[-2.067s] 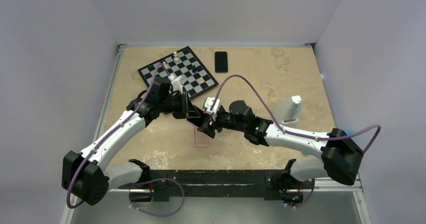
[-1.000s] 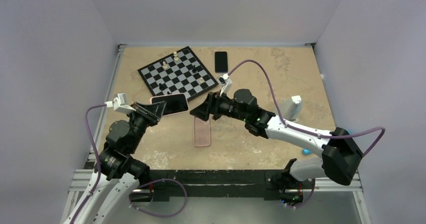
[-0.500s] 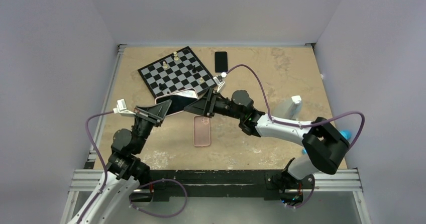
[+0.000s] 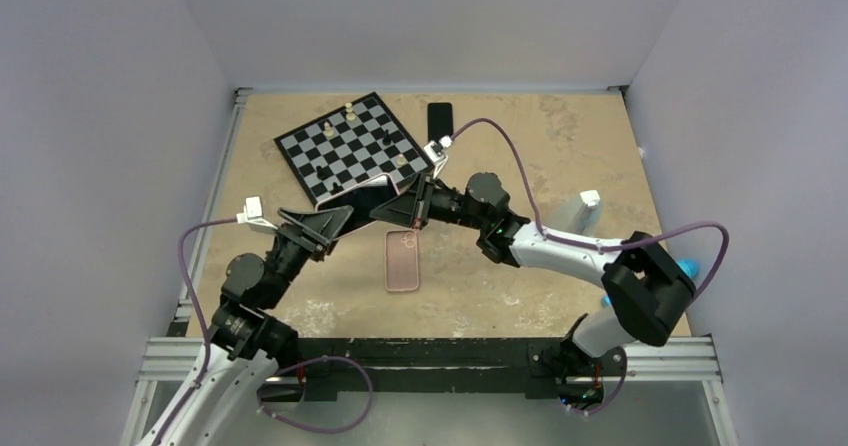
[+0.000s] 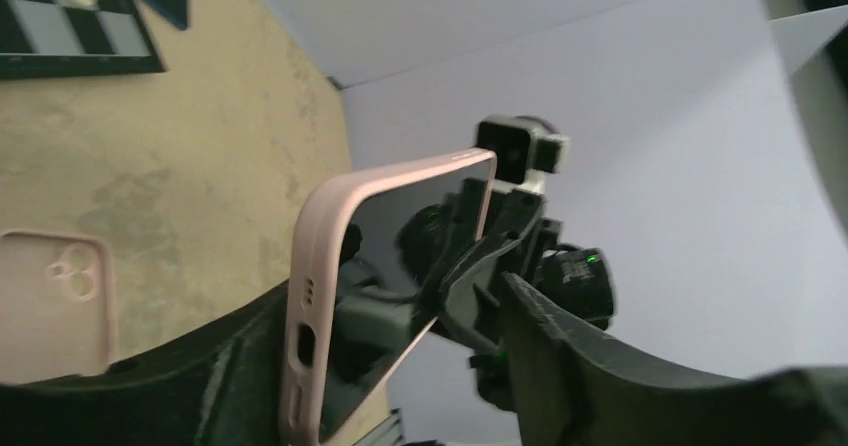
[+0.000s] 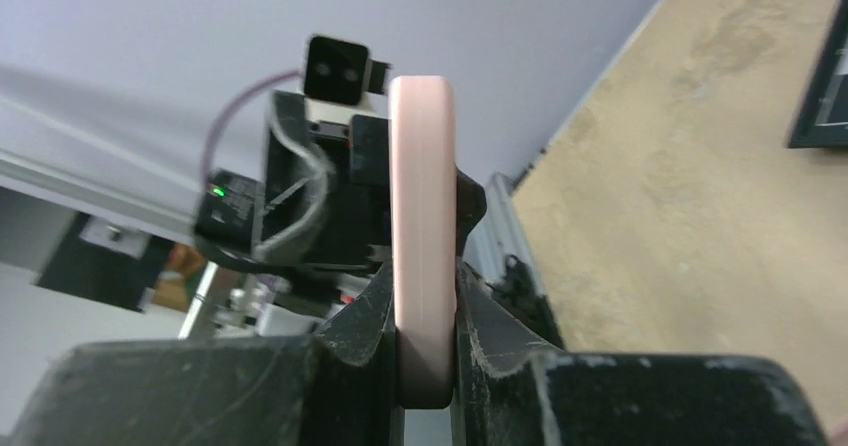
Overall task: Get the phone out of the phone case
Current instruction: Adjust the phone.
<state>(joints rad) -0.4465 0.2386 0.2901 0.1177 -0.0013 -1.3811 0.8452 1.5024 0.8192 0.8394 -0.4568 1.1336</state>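
Nearest us, the left gripper (image 4: 330,221) has its jaws standing apart. The charging-port end of the dark-screened phone (image 5: 410,256) sits between them, with a gap showing on the screen side. Just right of it, a second soft pink case (image 4: 402,261) lies flat on the worn tan table (image 4: 560,146), camera cut-out up. There is nothing inside it.

Beyond that, the phone is in the air between the two grippers, still seated in its own soft pink phone case (image 5: 318,266). The case wraps the back and rim, and the glossy screen is bare and mirrors the arm opposite. It is tilted with the screen towards the overhead camera, and in the top view it overlaps the near edge of the black-and-white chessboard (image 4: 355,146). The right gripper (image 4: 385,208) is clamped across the other end, one finger pressed on each face of the case.

Further off, the chessboard carries a few scattered pieces, and a bare black phone (image 4: 440,121) lies flat near the table's far edge.

A second ago the left gripper alone pinched the cased phone, and the right gripper stood open and clear of it. Since then the right has closed on it and the left has let go. The phone has also shifted a little towards the chessboard.
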